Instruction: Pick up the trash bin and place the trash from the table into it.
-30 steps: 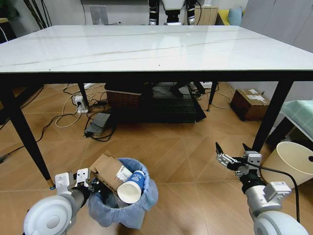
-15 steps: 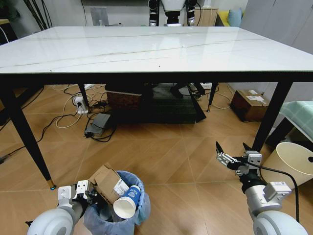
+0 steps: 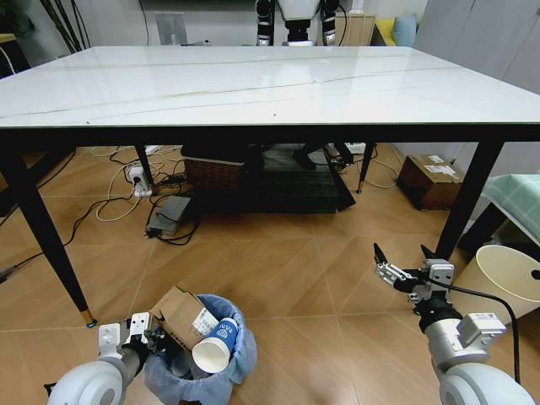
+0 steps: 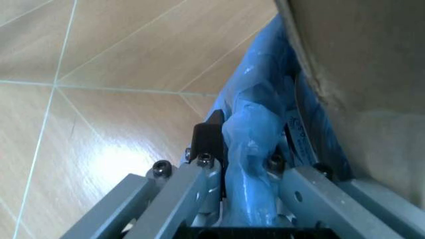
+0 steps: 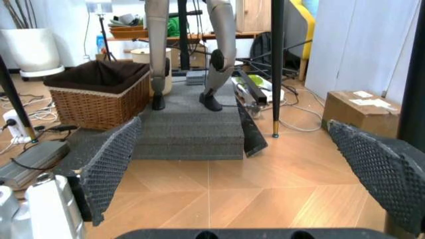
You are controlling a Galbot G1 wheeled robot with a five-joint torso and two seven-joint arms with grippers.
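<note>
The trash bin (image 3: 202, 371), lined with a crinkly light blue bag, is low over the wooden floor in front of the table (image 3: 253, 84). A flat brown cardboard box (image 3: 181, 314) and a blue white-rimmed paper cup (image 3: 215, 348) stick out of it. My left gripper (image 3: 152, 336) is shut on the bin's rim at its left side. In the left wrist view the fingers (image 4: 207, 144) pinch the blue bag (image 4: 256, 134), with the cardboard (image 4: 359, 59) beside it. My right gripper (image 3: 401, 266) hangs open over the floor to the right; its mesh pads (image 5: 109, 164) stand wide apart.
Black table legs (image 3: 42, 236) (image 3: 468, 202) flank the bin's area. A pale round pot (image 3: 510, 278) stands at the right, a brown box (image 3: 430, 179) behind it. Cables and a power strip (image 3: 139, 181), a wicker basket (image 5: 99, 94) and a dark foam platform (image 5: 189, 132) lie under the table.
The bin, held by my left gripper, has sunk lower toward the floor and slightly left. The right arm has stayed where it was.
</note>
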